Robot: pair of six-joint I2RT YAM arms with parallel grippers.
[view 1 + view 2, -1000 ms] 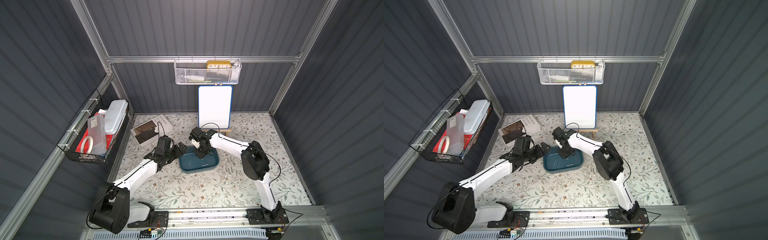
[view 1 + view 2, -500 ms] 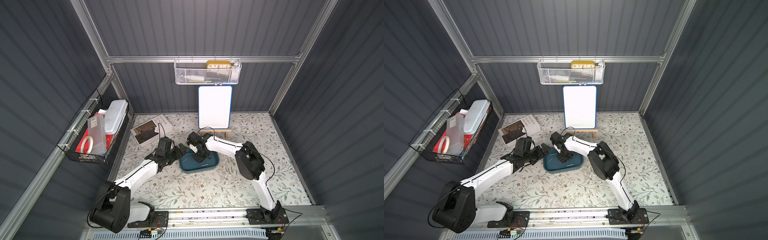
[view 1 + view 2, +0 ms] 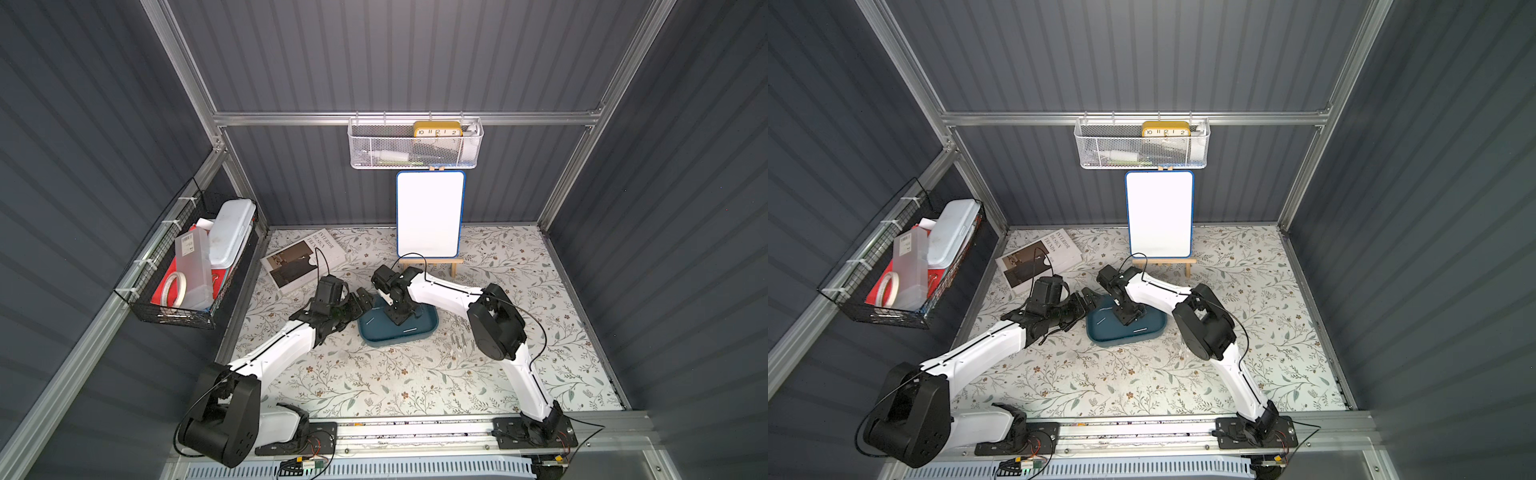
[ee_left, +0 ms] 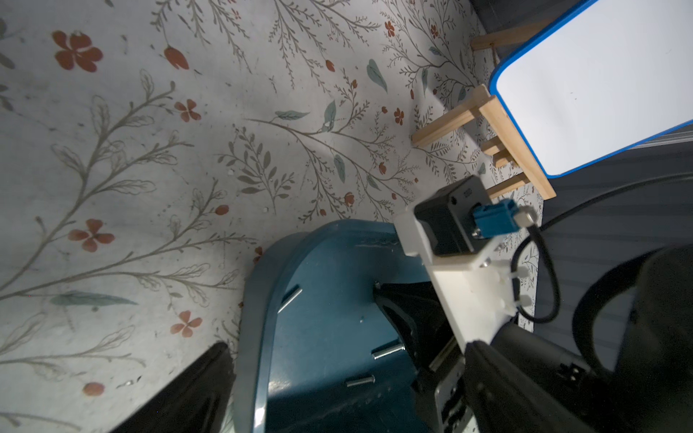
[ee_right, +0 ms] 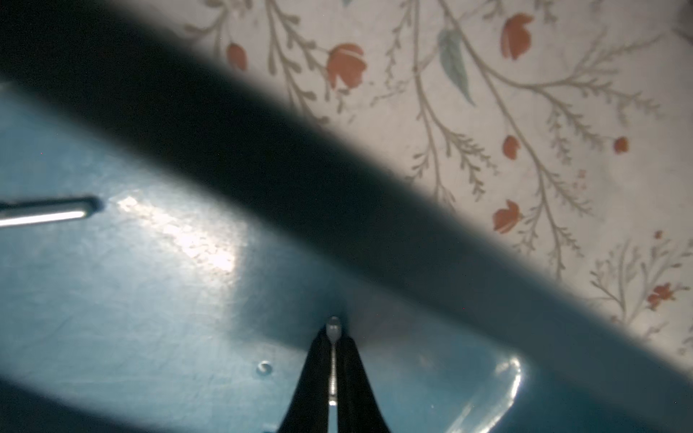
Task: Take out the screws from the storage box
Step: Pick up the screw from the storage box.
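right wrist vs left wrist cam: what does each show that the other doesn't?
Right wrist only: the right gripper shut on a screw, close up. Left wrist only: the whiteboard on its wooden easel, and the right arm's wrist camera. Both: the storage box with loose screws inside, on the floral table cover.

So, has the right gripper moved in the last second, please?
Yes. In both top views the right gripper has shifted away from the wooden easel, deeper into the storage box, and shut on a screw.
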